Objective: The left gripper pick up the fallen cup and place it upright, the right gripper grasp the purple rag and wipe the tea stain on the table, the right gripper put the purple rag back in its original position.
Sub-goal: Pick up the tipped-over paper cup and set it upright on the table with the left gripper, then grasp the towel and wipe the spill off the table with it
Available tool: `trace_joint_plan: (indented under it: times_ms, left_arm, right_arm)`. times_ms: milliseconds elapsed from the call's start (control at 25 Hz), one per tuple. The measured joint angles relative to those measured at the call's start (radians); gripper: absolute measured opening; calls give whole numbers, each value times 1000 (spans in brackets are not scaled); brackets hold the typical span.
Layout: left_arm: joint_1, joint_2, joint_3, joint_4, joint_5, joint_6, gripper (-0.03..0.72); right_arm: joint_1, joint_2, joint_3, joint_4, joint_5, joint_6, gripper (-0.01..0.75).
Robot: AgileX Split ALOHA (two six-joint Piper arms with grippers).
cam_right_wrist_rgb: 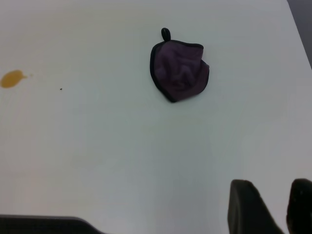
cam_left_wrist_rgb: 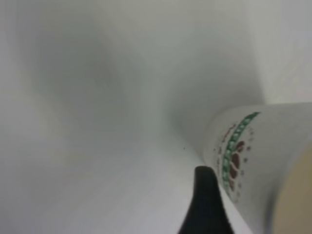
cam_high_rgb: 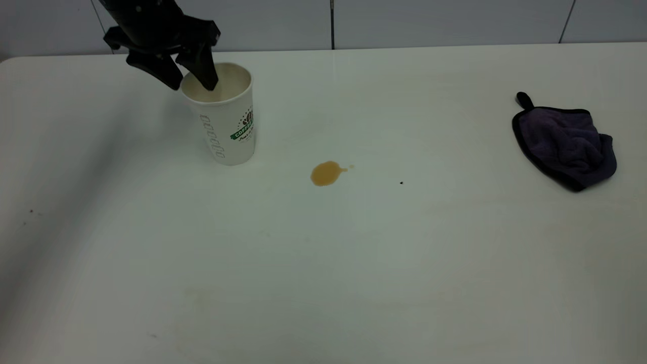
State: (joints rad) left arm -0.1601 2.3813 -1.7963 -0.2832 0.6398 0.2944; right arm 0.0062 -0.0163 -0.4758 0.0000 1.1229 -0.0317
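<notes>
Cup (cam_high_rgb: pixel 225 119) stands upright near the worktop's (cam_high_rgb: pixel 323 263) far left corner, mouth up, left claw (cam_high_rgb: pixel 188 76) open at its rim; arm cropped.

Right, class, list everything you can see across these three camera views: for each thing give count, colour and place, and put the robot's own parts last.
cup: one, white with a green-and-black logo, upright at the table's far left.
tea stain: one, amber-brown, on the table to the right of the cup, apart from it.
purple rag: one, purple with black edging and a loop, crumpled at the table's right side.
dark speck: one, black, on the table between stain and rag.
table: one, white, under everything.
wall: grey panels behind the table.
left gripper: one, black, at the cup's rim, one finger inside and one outside.
right gripper: one, black, above the table, away from the rag.
</notes>
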Motion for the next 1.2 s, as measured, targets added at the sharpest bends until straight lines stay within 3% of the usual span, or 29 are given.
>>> trace_joint_plan:
  times_ms: [80, 200, 680, 1000, 1200]
  left_arm:
    - [0, -56, 0, -3, 19, 0, 654]
    - [0, -159, 0, -13, 81, -2, 658]
    - [97, -546, 0, 51, 512, -18, 535]
    - [129, -673, 14, 155, 525, -124, 524]
    - [129, -784, 138, 249, 525, -195, 524]
  right_arm:
    - [0, 0, 0, 0, 0, 0, 238]
    - [0, 0, 0, 0, 0, 0, 238]
    - [0, 0, 0, 0, 0, 0, 238]
    - [0, 0, 0, 0, 0, 0, 238]
    - [0, 0, 0, 0, 0, 0, 238]
